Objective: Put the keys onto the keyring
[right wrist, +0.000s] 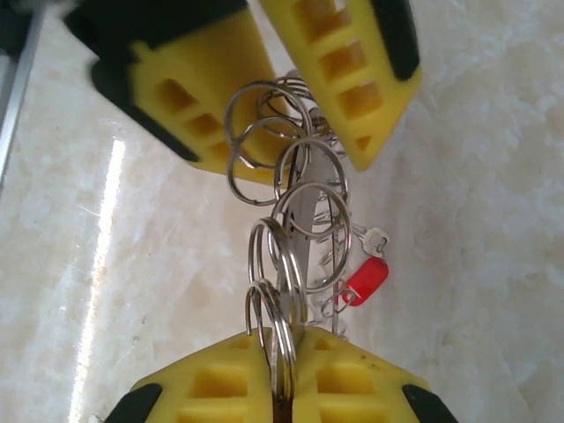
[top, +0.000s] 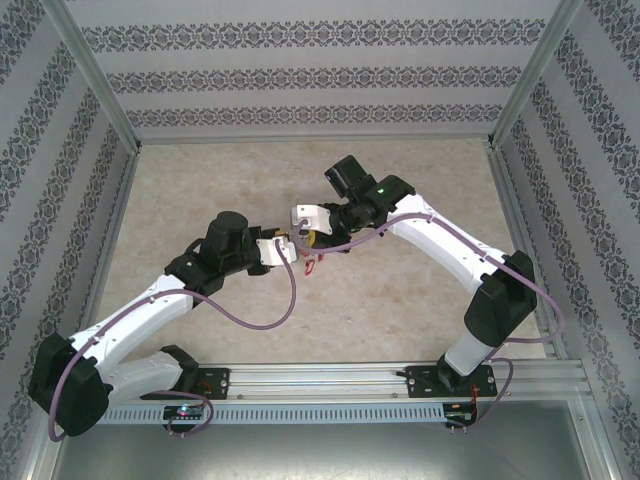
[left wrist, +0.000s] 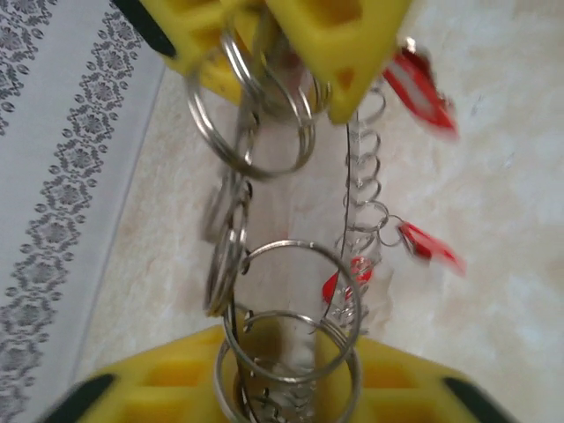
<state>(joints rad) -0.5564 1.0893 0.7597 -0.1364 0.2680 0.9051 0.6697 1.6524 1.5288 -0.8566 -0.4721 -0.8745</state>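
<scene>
**Counter close-up:** At the right wrist, the keyring (right wrist: 304, 211) vanishes into the seam between the fingers (right wrist: 220, 379) of the right end effector (right wrist: 280, 344), which are themselves cut by the bottom edge. Above them the left end effector (right wrist: 282, 159) is soft-focused and cropped by the top edge, and whether its fingers touch a ring cannot be told. At the left wrist, the keys (left wrist: 423, 88) beside the right end effector smear into red blurs, and the bottom edge cuts the lowest loop. From above, rings and keys shrink to a red fleck just below the two meeting end effectors, too small to tell apart.
</scene>
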